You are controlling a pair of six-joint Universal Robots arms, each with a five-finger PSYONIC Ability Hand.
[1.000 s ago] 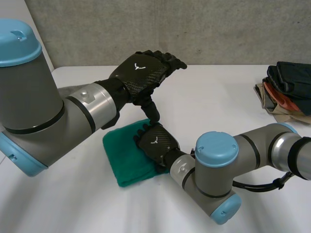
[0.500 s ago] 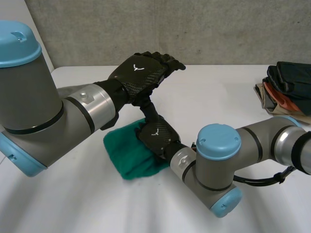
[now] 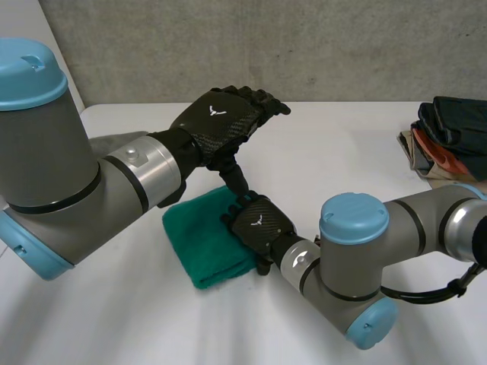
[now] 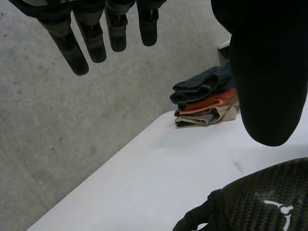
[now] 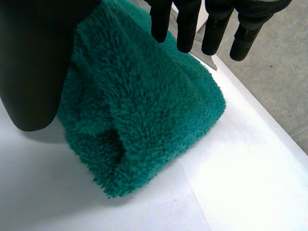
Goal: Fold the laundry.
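Green towel (image 3: 198,243) sits folded — right hand (image 3: 260,223) flat at its edge, fingers straight, gripping nothing; left hand (image 3: 219,115) hovers, relaxed, empty. Probably just stacking left.

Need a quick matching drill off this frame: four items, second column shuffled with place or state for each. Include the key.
Column 1
1. left robot hand
2. right robot hand
3. green towel
4. clothes stack

Column 2
A. at the far right edge of the table
B. folded, lying partly under the right robot hand
C. raised above the table, fingers straight, holding nothing
D. low over the towel's right side, fingers straight

Pairs: 1-C, 2-D, 3-B, 4-A
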